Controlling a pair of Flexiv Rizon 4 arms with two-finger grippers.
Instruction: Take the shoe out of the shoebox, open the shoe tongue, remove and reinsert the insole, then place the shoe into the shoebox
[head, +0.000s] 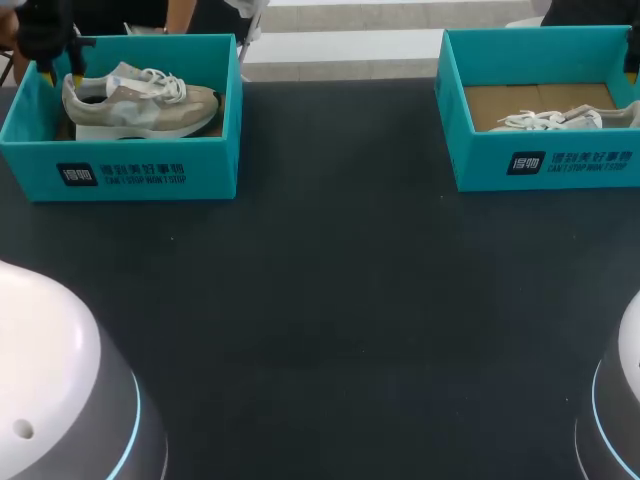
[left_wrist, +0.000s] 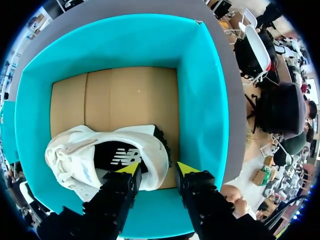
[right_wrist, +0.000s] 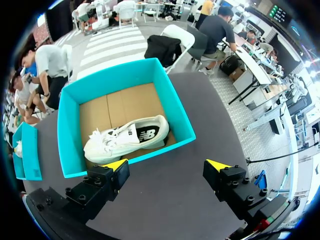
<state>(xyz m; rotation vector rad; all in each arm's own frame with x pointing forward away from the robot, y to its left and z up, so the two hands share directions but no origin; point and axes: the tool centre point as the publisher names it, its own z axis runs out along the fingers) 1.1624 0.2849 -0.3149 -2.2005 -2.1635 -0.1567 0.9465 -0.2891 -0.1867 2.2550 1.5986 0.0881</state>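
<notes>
- Tabletop is dark, flat and matte.
- Two teal boxes stand on it near the far edge, well apart: the left box and the right box. Both are lidless, with cardboard floors.
- Two shoes, one in each box: a beige shoe in the left, a white shoe in the right.
- Two grippers. The left gripper hangs over the beige shoe's heel with its fingers apart, one tip above the collar and one just outside it. The right gripper is spread wide and holds nothing, with the right box ahead of it.

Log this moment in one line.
left gripper open over heel of beige shoe, left shoebox | right gripper open, short of right shoebox, white shoe inside
</notes>
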